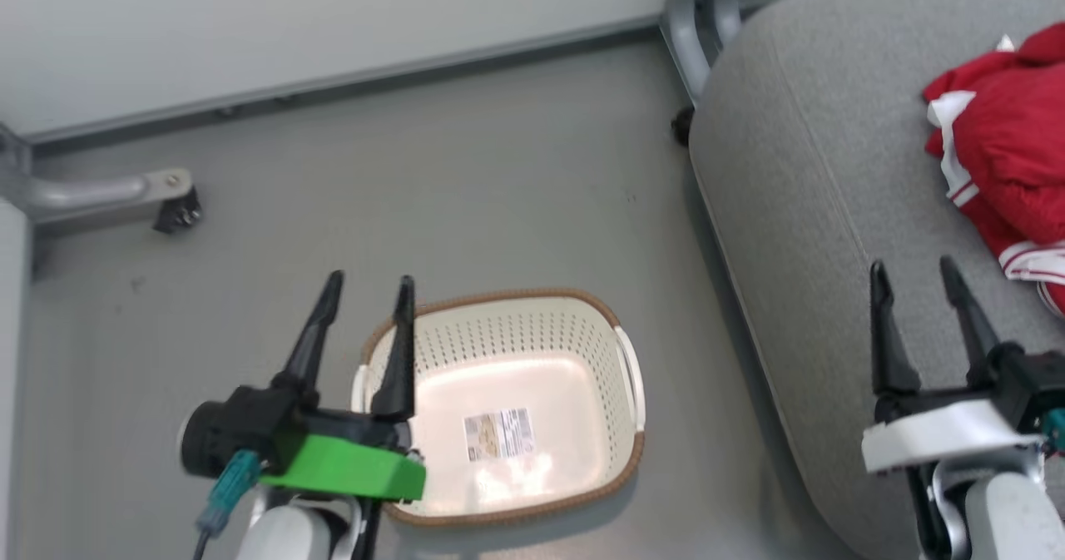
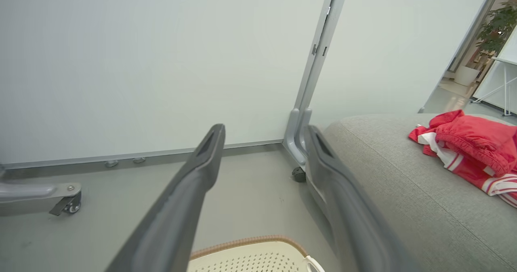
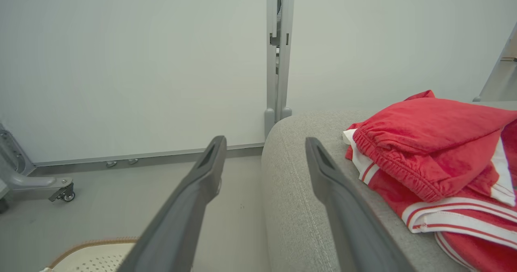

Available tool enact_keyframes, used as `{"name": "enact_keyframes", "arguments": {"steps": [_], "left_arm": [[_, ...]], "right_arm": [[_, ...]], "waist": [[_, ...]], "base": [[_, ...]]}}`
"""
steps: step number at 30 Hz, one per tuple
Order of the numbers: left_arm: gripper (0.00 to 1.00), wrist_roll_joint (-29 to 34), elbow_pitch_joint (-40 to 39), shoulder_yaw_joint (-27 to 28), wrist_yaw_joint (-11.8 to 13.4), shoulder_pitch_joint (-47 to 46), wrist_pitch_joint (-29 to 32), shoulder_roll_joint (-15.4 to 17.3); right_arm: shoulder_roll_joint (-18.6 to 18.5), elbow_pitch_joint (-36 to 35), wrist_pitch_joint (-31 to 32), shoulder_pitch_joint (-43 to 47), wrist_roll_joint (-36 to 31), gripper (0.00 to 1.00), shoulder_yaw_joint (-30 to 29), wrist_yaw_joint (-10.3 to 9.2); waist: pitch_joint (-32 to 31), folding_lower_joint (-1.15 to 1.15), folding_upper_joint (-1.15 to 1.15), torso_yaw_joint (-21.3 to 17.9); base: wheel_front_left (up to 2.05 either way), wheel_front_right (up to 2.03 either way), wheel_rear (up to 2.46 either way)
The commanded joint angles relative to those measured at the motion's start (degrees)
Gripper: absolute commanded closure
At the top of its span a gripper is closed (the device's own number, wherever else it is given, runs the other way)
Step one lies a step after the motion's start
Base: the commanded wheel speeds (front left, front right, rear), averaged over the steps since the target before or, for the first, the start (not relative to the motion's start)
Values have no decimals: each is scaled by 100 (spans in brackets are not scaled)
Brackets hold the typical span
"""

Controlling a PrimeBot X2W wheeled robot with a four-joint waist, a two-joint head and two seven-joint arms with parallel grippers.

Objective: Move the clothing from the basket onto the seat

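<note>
Grey floor (image 1: 499,169) below pale wall panels, seen from the head camera. The left gripper (image 1: 370,279), fingers spread apart, hangs over the left rim of the basket (image 1: 516,331), a cream perforated tub with a brown woven-look rim, white handles and a paper label (image 1: 499,433) on its bottom. Right of the basket is the grey upholstered seat (image 1: 799,169). The right gripper (image 1: 912,265), fingers likewise apart, stands above the seat's near part. The clothing (image 1: 1011,144), crumpled red fabric with white striped trim, lies on the seat beyond and right of these fingers, not touching them.
</note>
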Motion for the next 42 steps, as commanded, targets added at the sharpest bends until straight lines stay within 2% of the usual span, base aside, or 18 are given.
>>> {"name": "enact_keyframes", "arguments": {"steps": [1, 8, 12, 16, 24, 39, 40, 42], "left_arm": [[0, 145, -112, 153, -51, 266, 3, -31], [0, 491, -432, 890, -266, 1110, 4, -101], [0, 639, -476, 1075, -359, 1498, 4, -120], [0, 777, -501, 1110, -440, 1786, 4, -124], [0, 765, -421, 1124, -438, 2022, 3, -125], [0, 952, -302, 1022, -439, 1909, 3, -124], [100, 888, -296, 1024, -437, 1954, -2, -129], [100, 869, -217, 1010, -438, 1976, -2, -131]], "right_arm": [[-17, -25, 0, 239, 91, 0, 56, -7], [-11, -262, 0, 866, 389, 0, 486, -7], [-11, -386, 0, 1185, 417, 0, 630, -7], [-12, -497, 0, 1469, 368, 0, 788, -7], [-69, -584, 0, 1841, 406, 0, 829, -7], [-35, -564, 0, 1881, 372, 0, 917, -8], [-23, -555, 0, 1813, 396, 100, 920, 0], [-7, -473, 1, 1820, 414, 100, 926, 0]], "waist": [[-755, 0, 0, 479], [-1185, 0, 0, 556], [-1394, 0, 0, 543], [-1501, 0, 0, 532], [-1585, 0, 0, 498], [-1600, 0, 0, 487], [-1600, 0, 0, 487], [-1600, 0, 0, 487]], "base": [[0, 0, 0], [0, 0, 0], [0, 0, 0], [0, 0, 0], [0, 0, 0], [0, 0, 0], [0, 0, 0], [0, 0, 0]]}}
